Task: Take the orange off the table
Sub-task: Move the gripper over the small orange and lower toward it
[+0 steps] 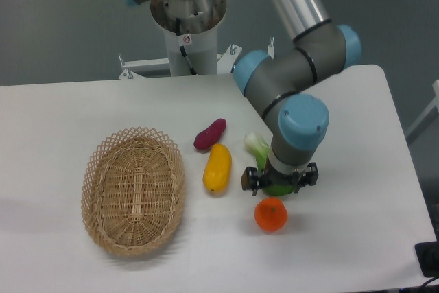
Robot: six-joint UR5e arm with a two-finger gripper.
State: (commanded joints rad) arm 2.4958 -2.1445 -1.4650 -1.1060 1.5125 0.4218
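The orange (271,214) is small, round and bright orange, and lies on the white table (357,169) toward the front, right of centre. My gripper (278,184) hangs straight down from the blue-capped wrist, just behind and slightly above the orange. Its fingers show below the wrist, and they are open. The orange lies free on the table, with nothing holding it.
A green-and-white leafy vegetable (257,145) lies partly under the wrist. An elongated yellow fruit (217,167) and a purple sweet potato (210,134) lie left of it. A woven basket (132,190) stands at the left. The arm's base (186,25) stands behind the table.
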